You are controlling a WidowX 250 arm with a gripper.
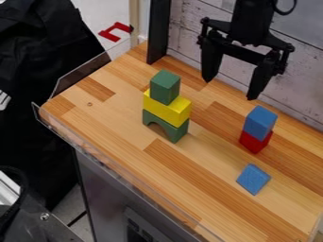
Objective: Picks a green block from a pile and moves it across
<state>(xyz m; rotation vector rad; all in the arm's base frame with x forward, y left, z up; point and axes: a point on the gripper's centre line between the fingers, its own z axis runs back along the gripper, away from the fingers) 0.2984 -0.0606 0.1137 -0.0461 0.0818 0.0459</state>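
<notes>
The gripper point(228, 90) hangs at the upper right, near the back of the wooden counter, its two fingers spread open with nothing between them. Left of and lower than it stands a stack. The green block point(165, 87), a cube, sits on top of a yellow block point(166, 109), which rests on a green arch block point(165, 126) standing on the counter. A gap separates the gripper from this stack.
Right of the stack, a blue block point(260, 122) sits on a red block point(255, 141). A flat blue piece point(253, 179) lies nearer the front. A clear guard point(120, 168) edges the counter point(208, 189); a black post point(157, 33) stands behind.
</notes>
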